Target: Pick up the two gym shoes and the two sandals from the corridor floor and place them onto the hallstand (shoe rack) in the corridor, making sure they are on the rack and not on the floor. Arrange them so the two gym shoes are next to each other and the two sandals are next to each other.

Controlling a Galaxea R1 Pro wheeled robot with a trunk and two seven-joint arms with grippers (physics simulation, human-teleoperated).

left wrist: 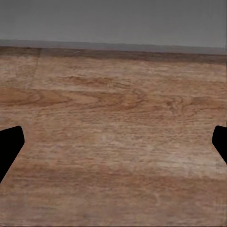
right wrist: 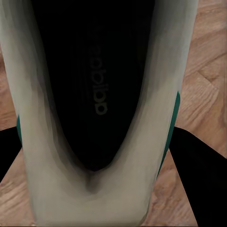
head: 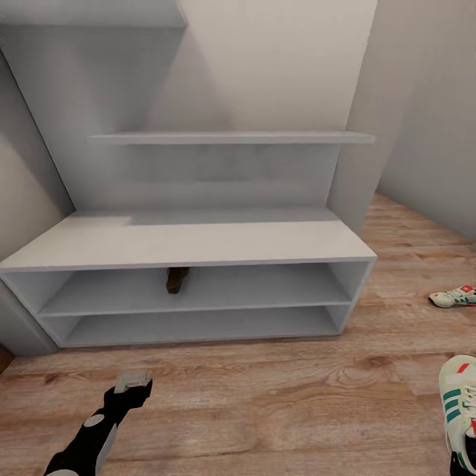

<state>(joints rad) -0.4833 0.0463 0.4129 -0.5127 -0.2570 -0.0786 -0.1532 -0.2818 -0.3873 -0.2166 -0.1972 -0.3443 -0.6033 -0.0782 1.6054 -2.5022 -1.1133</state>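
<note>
The right gripper has its jaws closed on either side of a gym shoe, seemingly clamping it, though the contact itself is hard to see. The left gripper has its jaws spread wide over bare floor, holding nothing.

The held shoe, white with green stripes and a red-orange patch, sits low at the robot's right; its dark insole and smooth pale lining show from the right wrist camera. The second gym shoe lies on the wood-grain planks further off, right of the hallstand. A slim brown sandal rests on the upper shelf.

The step in hand appears to be carrying this shoe to the rack. Next it needs lifting and setting on a flat, matte grey surface, with room beside it for its partner.
</note>
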